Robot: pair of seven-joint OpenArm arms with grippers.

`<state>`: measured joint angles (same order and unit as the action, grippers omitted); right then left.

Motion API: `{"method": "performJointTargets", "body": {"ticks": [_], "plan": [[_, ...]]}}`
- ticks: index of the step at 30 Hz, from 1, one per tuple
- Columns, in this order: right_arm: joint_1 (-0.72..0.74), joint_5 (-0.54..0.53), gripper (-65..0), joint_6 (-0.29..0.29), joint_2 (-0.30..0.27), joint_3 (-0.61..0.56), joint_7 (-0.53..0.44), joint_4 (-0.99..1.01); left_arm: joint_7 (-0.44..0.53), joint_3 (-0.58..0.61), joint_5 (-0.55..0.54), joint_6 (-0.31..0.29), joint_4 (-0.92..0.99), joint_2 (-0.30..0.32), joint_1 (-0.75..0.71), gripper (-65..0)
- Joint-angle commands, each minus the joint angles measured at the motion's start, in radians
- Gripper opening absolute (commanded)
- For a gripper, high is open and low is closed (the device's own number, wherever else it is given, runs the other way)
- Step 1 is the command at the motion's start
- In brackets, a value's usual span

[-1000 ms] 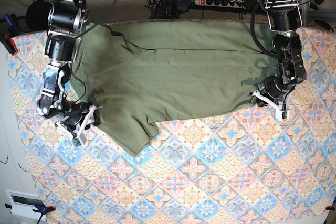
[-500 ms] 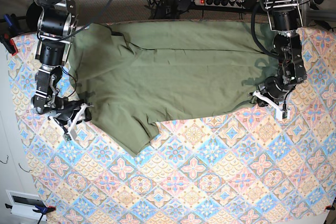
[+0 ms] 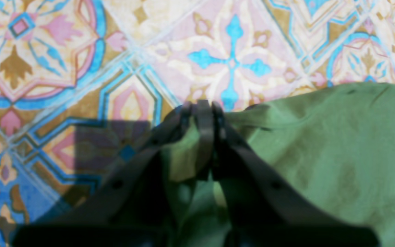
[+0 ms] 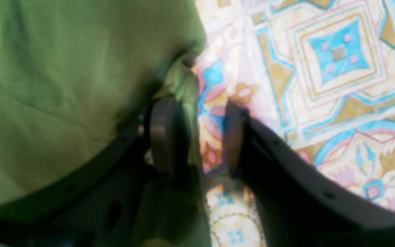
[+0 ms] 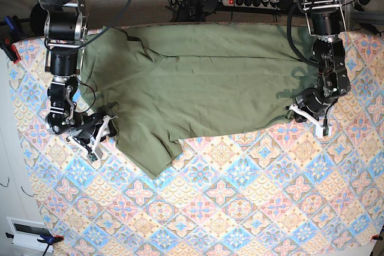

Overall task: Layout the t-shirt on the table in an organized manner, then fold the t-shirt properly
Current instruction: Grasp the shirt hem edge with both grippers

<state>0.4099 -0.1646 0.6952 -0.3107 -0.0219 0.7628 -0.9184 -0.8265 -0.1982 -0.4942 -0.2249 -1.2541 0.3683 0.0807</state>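
The olive-green t-shirt [image 5: 204, 82] lies spread across the far half of the table [image 5: 240, 208], with one flap hanging toward the front [image 5: 150, 154]. My left gripper [image 5: 309, 118] sits at the shirt's right lower edge. In the left wrist view it [image 3: 201, 106] is shut on a pinch of the t-shirt [image 3: 321, 154]. My right gripper [image 5: 101, 138] is at the shirt's left lower edge. In the right wrist view it [image 4: 197, 133] stands open, with a fold of the t-shirt [image 4: 63, 85] edge beside one of its fingers [image 4: 163, 133].
A power strip with cables [image 5: 252, 1] lies behind the table's far edge. Clamps [image 5: 9, 46] hold the cloth at the left edge. The patterned cloth [image 3: 81, 68] shows bare across the near half.
My right gripper swung out to the left, away from the shirt, and has come back to its left edge. The left arm and the shirt's right side have not moved.
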Motion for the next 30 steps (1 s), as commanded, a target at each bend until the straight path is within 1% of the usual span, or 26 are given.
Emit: {"method": "performJointTargets", "body": {"ticks": [1, 2, 7, 9, 11, 15, 18, 22, 28, 30], "plan": [[0.025, -0.008, -44.5, 0.003, -0.012, 0.000, 0.002, -0.014, 0.012, -0.004, -0.008, -0.003, -0.017, 0.015, 0.020, -65.0], [0.025, -0.008, -46.2, 0.003, -0.012, 0.000, 0.004, -0.009, 0.012, -0.004, -0.008, -0.003, -0.017, 0.015, 0.020, -65.0], [0.025, -0.010, -60.1, 0.003, -0.012, 0.000, 0.005, -0.005, 0.014, -0.004, -0.008, -0.003, -0.017, 0.015, 0.020, -65.0], [0.025, -0.010, -62.9, 0.003, -0.012, 0.007, 0.022, -0.006, 0.014, -0.004, -0.008, -0.003, -0.017, 0.015, 0.021, -65.0], [0.024, -0.016, -62.8, 0.003, -0.014, 0.029, 0.051, -0.021, 0.016, -0.004, -0.008, -0.003, -0.017, 0.015, 0.021, -65.0], [0.008, -0.046, -62.8, 0.003, -0.014, 0.159, 0.097, -0.101, 0.017, -0.004, -0.008, -0.003, -0.017, 0.015, 0.021, -65.0], [-0.024, -0.085, -62.8, 0.003, -0.015, 0.214, 0.125, -0.190, 0.017, -0.004, -0.008, -0.003, -0.017, 0.015, 0.021, -65.0], [-0.022, -0.094, -62.8, 0.003, -0.040, 0.222, 0.126, -0.245, 0.019, -0.004, -0.008, -0.003, -0.017, 0.013, 0.023, -65.0], [-0.018, -0.094, -62.8, 0.003, -0.043, 0.224, 0.128, -0.252, 0.020, -0.002, -0.008, -0.003, -0.019, 0.011, 0.055, -65.0], [-0.022, -0.123, -62.8, 0.003, -0.043, 0.224, 0.152, -0.262, 0.019, -0.002, -0.010, -0.003, -0.040, 0.011, 0.058, -65.0]]}}
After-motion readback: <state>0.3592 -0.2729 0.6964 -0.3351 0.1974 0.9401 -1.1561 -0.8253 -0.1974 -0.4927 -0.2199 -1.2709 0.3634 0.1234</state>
